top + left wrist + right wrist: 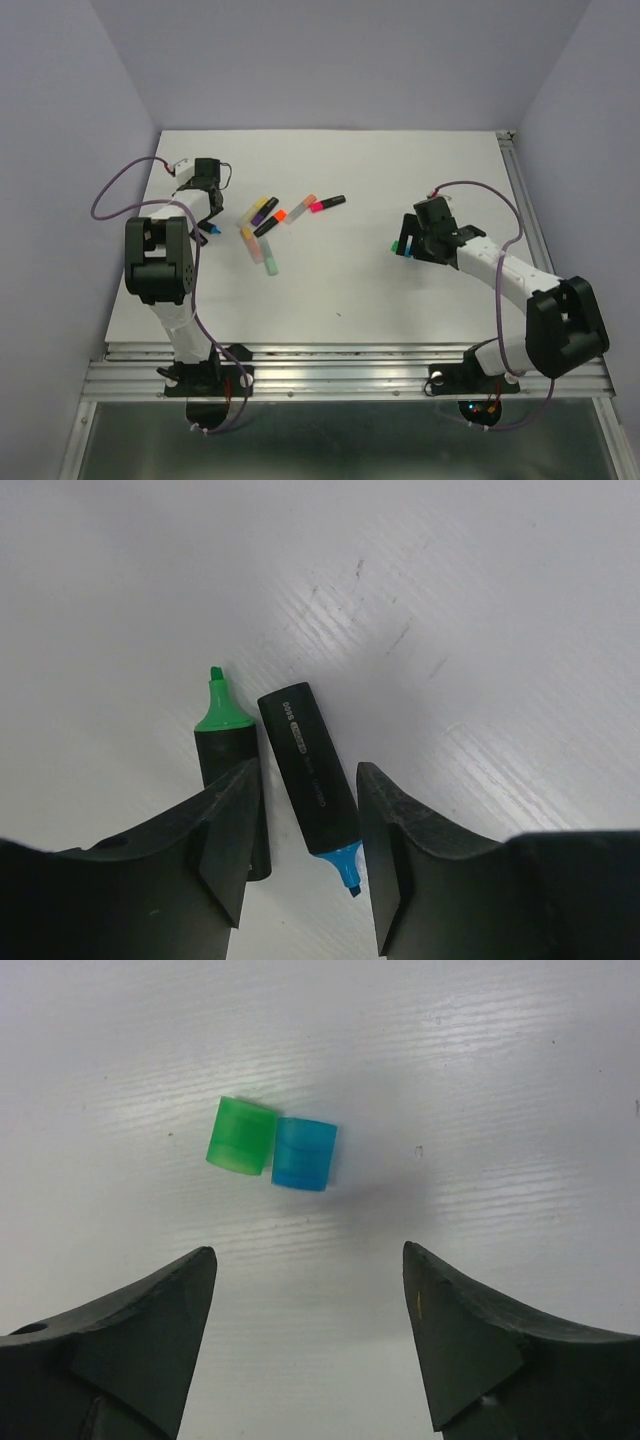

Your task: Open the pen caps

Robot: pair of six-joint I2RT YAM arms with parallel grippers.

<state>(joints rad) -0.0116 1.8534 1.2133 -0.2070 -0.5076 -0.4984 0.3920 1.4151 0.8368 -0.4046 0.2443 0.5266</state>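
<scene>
Both claws hang spread and empty: the left gripper (307,770) over 2 uncapped pens (295,730), the right gripper (308,1255) over the green cap (241,1135) and blue cap (304,1154), which touch on the table (400,160). The capped pens (268,226) lie clustered mid-table. For the next pen, 1 claw should pinch the body and the other the cap, pulling straight along its axis.

We see a translucent green cap (241,1135), a translucent blue cap (304,1154), a green-tipped black pen (224,745) and a blue-tipped black pen (308,770) with white lettering, all against a white table (500,1080).
</scene>
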